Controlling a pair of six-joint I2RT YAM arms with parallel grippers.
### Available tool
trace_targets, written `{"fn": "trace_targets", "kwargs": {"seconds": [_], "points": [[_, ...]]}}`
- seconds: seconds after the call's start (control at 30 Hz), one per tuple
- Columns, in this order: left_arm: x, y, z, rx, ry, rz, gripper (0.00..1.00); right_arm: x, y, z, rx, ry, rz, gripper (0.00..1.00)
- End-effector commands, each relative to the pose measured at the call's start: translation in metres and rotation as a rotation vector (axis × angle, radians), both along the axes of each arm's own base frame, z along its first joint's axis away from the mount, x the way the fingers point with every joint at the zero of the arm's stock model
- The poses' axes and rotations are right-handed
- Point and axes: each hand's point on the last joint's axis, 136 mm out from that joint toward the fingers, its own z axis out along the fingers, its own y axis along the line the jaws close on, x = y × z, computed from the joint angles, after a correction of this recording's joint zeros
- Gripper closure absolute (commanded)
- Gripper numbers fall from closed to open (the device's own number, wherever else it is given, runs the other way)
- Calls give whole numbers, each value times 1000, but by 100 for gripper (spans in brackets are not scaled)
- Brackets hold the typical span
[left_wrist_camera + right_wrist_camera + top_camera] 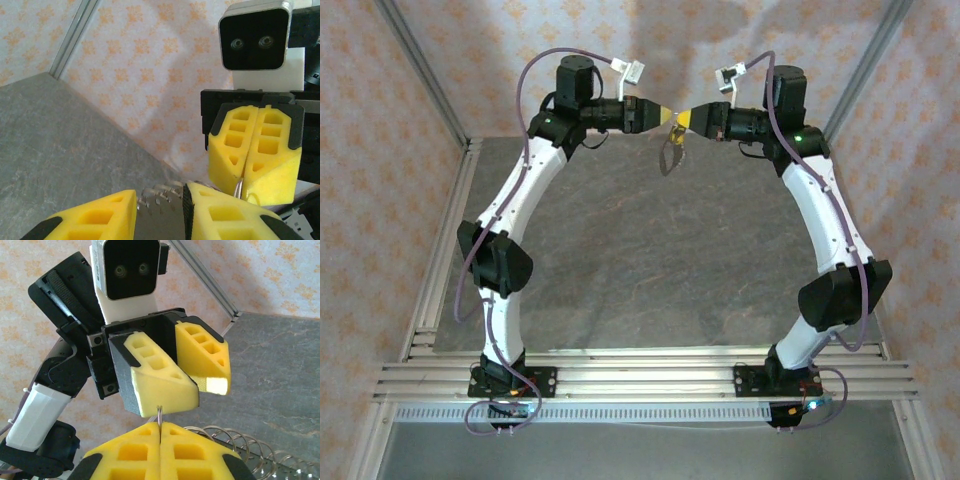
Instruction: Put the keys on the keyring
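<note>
**Top external view.** The left pincer (666, 115) and the right pincer (683, 121) meet tip to tip in the air above the far edge of the grey stone-patterned surface (620, 260). This raised, opposed pose is judged to give both arms free access to the thin brownish-grey wire keyring (672, 155). The keyring hangs just below the tips, clear of the surface. At this size the keys cannot be told apart from the loop.

**Left wrist view.** The left pincer (160, 194) stands partly open, with a moderate gap. A dull toothed metal piece (159, 199) shows in that gap; no clamping on it is visible. Opposite, the right pincer (246, 167) is closed. Its yellow foam pads (270, 145) are pressed together, and a thin arc of the keyring (239, 187) emerges at the seam.

**Right wrist view.** The right pincer (160, 430) is closed on the keyring (159, 412) — the wire rises from the seam to the underside of the near left finger. This hold is judged to present the ring to the other arm. A silver wire coil (227, 437) lies just behind the right fingers; whether it belongs to the ring cannot be told.
</note>
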Motion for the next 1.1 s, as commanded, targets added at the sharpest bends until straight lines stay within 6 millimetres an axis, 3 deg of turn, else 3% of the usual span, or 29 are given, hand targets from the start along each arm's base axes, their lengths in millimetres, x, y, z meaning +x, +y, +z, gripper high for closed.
{"fn": "trace_targets", "kwargs": {"seconds": [0.0,0.4,0.63,1.07], "points": [[-15,1,31,-30,-71,-41,69,-6,-1,17,11,-74,27,100],[-9,14,44,-28,-111,27,63,-4,-3,8,-8,-63,18,100],[-17,17,55,-40,-137,8,61,-3,-7,4,-14,-58,4,100],[-35,3,43,-14,-122,-88,63,-1,-7,4,-12,-55,2,100]]}}
